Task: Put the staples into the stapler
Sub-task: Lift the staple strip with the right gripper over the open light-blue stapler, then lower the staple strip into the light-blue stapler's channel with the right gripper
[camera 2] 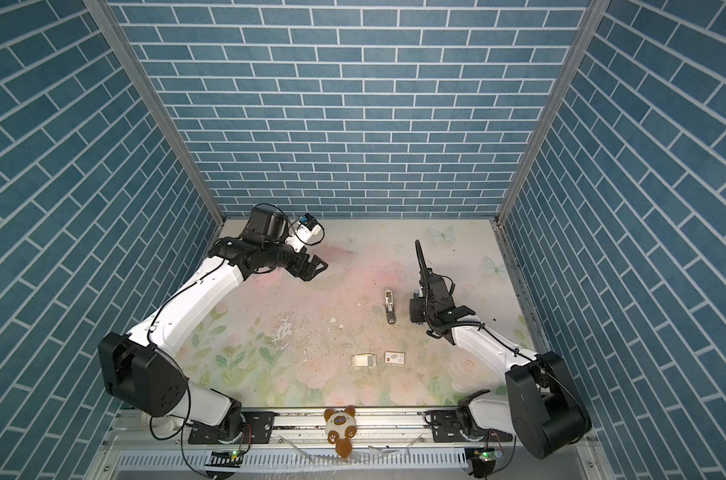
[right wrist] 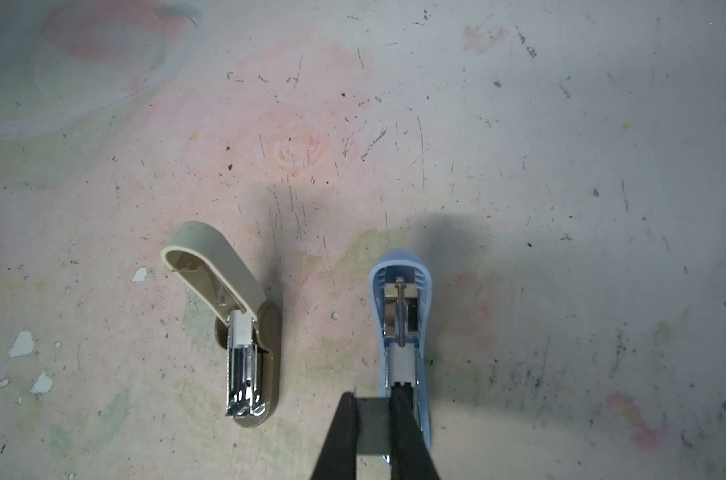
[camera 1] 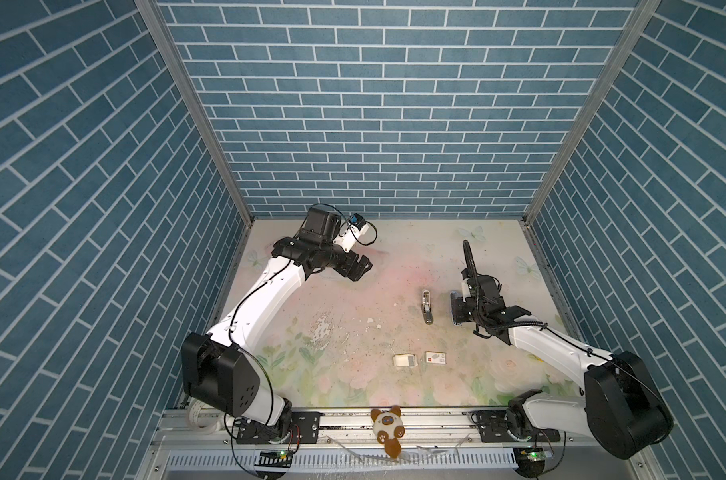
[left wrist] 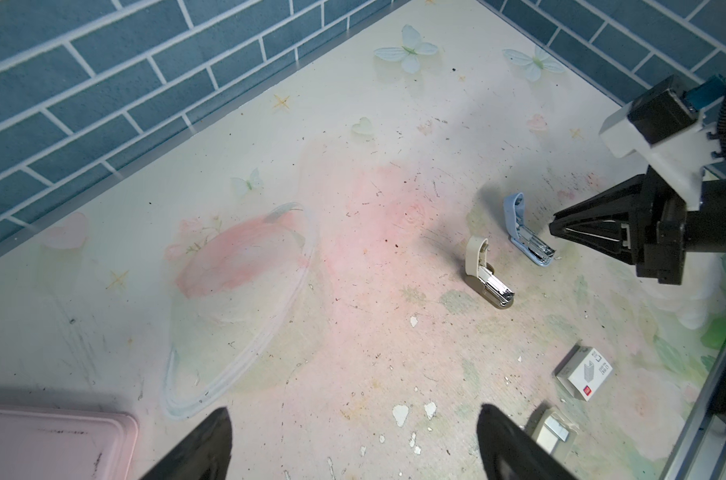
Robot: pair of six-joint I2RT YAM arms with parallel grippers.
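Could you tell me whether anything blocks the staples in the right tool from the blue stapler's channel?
Nothing visible does: the blue stapler lies open close by the staples, and the beige stapler sits apart.

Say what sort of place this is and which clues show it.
Probably a robot lab test cell: a left arm and right arm mounted on a metal rail, brick-print panels boxing in a floral tabletop, and a beige stapler and blue stapler laid out open.
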